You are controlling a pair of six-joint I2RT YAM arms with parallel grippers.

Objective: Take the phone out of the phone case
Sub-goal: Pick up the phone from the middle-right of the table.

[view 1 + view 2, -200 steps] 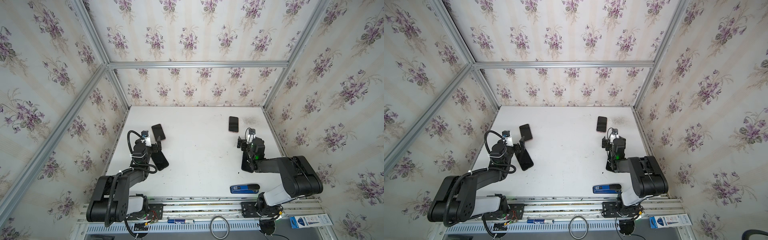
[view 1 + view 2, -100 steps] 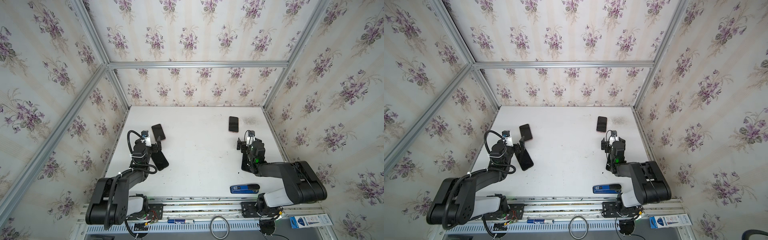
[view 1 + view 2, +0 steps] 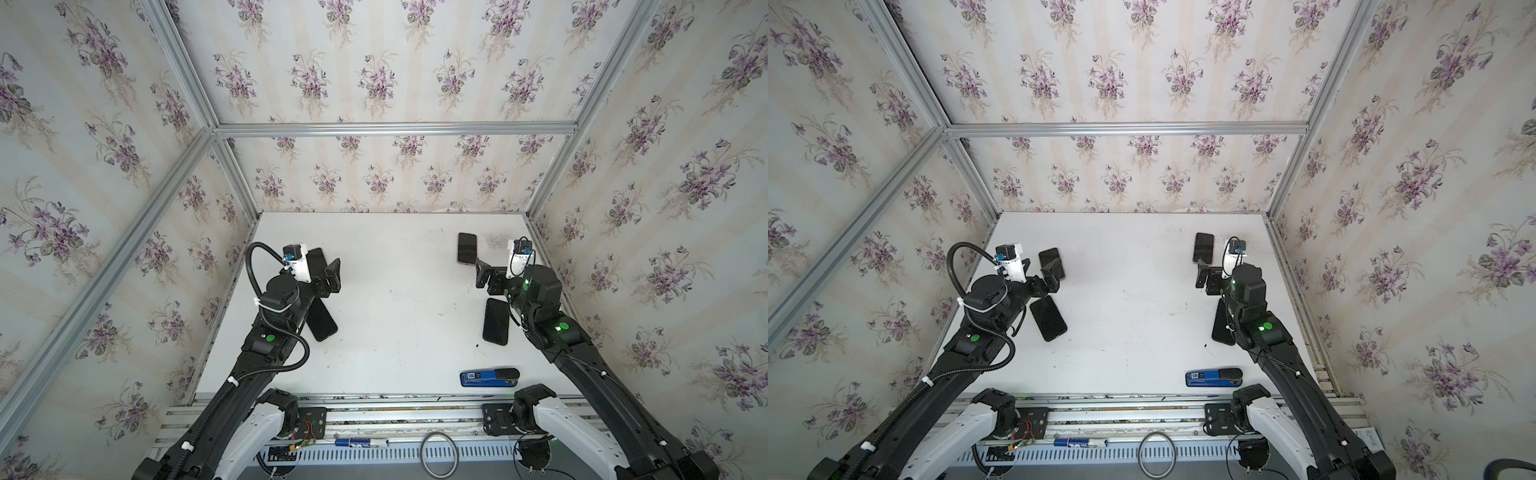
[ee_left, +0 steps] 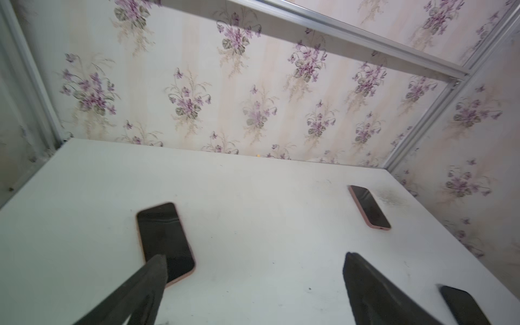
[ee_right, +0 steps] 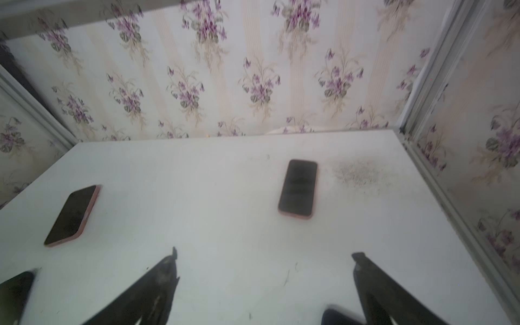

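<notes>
Both top views: a white counter point(image 3: 395, 316) between flowered walls point(image 3: 374, 75), four dark flat rectangles on it. At the far left, left phone point(image 3: 316, 254), screen up, partly hidden under the left gripper point(image 3: 323, 270). Gripper spread wide, nothing between the fingers. Nearer along the same arm, left slab point(image 3: 323, 324), all black, lying flat, one end tucked beneath the arm. At the far right, right phone point(image 3: 467, 248), screen up and flat, just beyond the right gripper point(image 3: 490, 272), likewise spread wide and empty. Beside the right arm, right slab point(image 3: 495, 322), black and flat. Near the front edge, a blue box point(image 3: 489, 377), well apart from both phones. Same layout in a top view: left phone point(image 3: 1050, 254), left gripper point(image 3: 1040, 270), right phone point(image 3: 1204, 248), right gripper point(image 3: 1210, 272).

Left wrist view: left phone point(image 4: 164, 239) seated in a pink case point(image 4: 184, 278), rim showing around the dark screen, flat on the counter. Left gripper point(image 4: 254, 260) open, one fingertip point(image 4: 159, 264) overlapping the phone's near end; not touching. Farther off, right phone point(image 4: 369, 206), also pink-rimmed, beside a grey smudge point(image 4: 391, 198) on the counter.

Right wrist view, somewhat blurred: right phone point(image 5: 298, 188) ahead of the open right gripper point(image 5: 266, 257), clear of both fingertips, pink rim around the screen. Off to one side across the counter, left phone point(image 5: 73, 215), pink edge visible, lying flat.
</notes>
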